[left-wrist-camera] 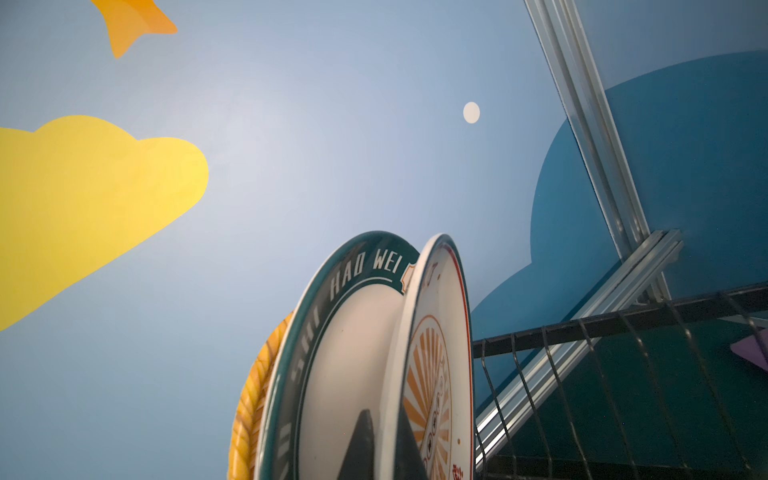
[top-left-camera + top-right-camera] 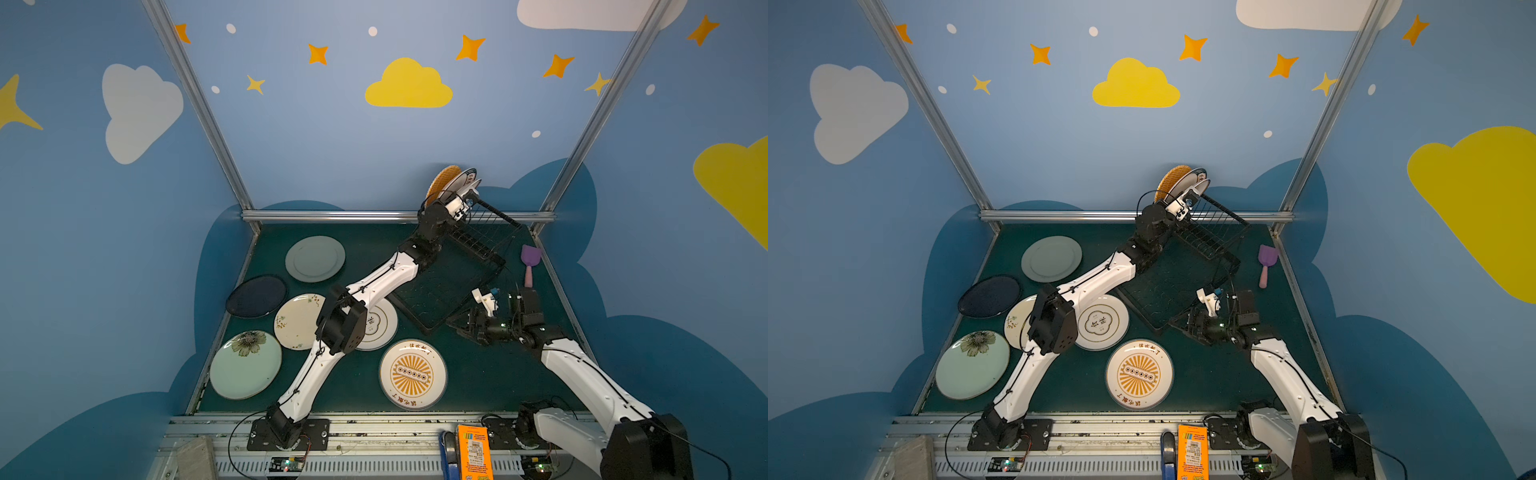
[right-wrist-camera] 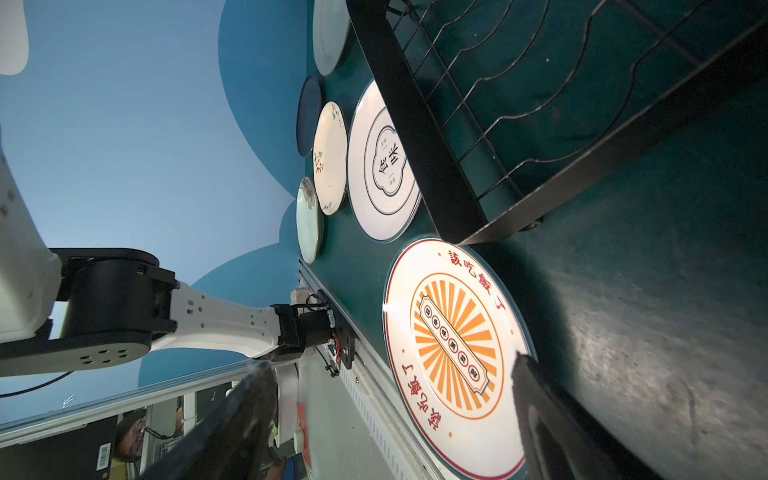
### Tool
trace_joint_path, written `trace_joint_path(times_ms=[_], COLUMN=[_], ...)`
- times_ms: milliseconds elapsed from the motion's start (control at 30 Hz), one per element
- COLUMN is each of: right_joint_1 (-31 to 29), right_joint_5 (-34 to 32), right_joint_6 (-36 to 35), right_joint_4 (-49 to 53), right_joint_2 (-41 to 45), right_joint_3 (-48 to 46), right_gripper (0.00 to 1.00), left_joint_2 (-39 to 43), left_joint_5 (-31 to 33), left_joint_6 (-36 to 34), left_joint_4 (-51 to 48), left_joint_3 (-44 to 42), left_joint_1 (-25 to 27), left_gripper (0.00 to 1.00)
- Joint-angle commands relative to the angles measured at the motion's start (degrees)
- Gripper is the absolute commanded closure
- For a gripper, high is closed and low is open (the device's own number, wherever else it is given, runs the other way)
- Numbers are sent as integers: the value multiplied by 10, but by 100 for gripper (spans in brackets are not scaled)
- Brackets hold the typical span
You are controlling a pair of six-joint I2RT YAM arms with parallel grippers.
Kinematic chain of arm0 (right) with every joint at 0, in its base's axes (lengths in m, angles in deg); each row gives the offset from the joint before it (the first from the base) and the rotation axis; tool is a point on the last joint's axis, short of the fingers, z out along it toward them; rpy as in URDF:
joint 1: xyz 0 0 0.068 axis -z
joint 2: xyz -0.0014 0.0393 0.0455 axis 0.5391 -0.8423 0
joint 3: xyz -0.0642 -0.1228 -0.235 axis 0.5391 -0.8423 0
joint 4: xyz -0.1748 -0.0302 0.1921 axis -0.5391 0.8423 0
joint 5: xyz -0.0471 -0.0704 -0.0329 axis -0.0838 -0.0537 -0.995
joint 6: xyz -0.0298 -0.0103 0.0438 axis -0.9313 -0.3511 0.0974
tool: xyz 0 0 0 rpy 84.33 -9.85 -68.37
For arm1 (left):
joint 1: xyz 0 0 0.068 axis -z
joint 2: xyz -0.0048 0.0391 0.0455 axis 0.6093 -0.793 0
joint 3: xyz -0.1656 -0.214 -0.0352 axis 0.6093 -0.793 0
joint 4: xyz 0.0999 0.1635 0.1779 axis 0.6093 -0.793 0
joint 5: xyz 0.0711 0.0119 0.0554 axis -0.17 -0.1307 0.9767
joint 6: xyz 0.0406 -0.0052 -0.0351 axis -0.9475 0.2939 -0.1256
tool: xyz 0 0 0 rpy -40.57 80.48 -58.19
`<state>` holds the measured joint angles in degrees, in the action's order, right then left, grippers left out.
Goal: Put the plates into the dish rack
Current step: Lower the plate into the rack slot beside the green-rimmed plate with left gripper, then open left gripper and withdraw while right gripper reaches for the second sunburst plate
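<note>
The black wire dish rack [image 2: 496, 214] [image 2: 1225, 214] stands at the back right. In its raised section an orange plate [image 2: 442, 178], a teal lettered plate [image 1: 353, 270] and a sunburst plate [image 1: 440, 365] stand on edge. My left gripper [image 2: 471, 195] [image 1: 386, 415] is shut on the sunburst plate's rim, one finger on each face. My right gripper [image 2: 457, 326] [image 3: 392, 361] hangs open by the tray's front corner, nothing in it. Flat on the table lie another sunburst plate [image 2: 412, 374] [image 3: 453, 353], a white black-outlined plate [image 2: 1102, 322], and cream [image 2: 297, 322], mint [image 2: 245, 365], navy [image 2: 256, 296] and grey-green [image 2: 315, 258] plates.
A purple scoop [image 2: 530, 259] lies right of the rack near the side wall. The left arm's elbow [image 2: 343, 320] hangs over the cream and white plates. An orange box [image 2: 473, 453] stands on the front rail. Blue walls close three sides.
</note>
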<state>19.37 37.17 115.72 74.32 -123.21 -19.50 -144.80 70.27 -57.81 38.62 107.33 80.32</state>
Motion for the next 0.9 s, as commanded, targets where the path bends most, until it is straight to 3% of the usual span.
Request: trace_joint_path(times_ms=[0, 333, 667, 867], right_joint_1=[2, 2, 3, 2], right_joint_5=[6, 5, 5, 5], right_joint_6=[-8, -9, -8, -7], right_joint_4=[-6, -2, -3, 0], right_joint_2=[-1, 1, -1, 7], right_joint_3=[2, 4, 5, 9], right_gripper=[13, 13, 13, 13], left_joint_2=[-11, -64, -54, -36], left_joint_5=[4, 39, 38, 37], left_joint_6=[6, 17, 19, 13], left_joint_4=[-35, -85, -93, -99], left_joint_3=[21, 127, 135, 137], left_joint_1=[4, 3, 3, 12], left_gripper=[90, 89, 74, 72])
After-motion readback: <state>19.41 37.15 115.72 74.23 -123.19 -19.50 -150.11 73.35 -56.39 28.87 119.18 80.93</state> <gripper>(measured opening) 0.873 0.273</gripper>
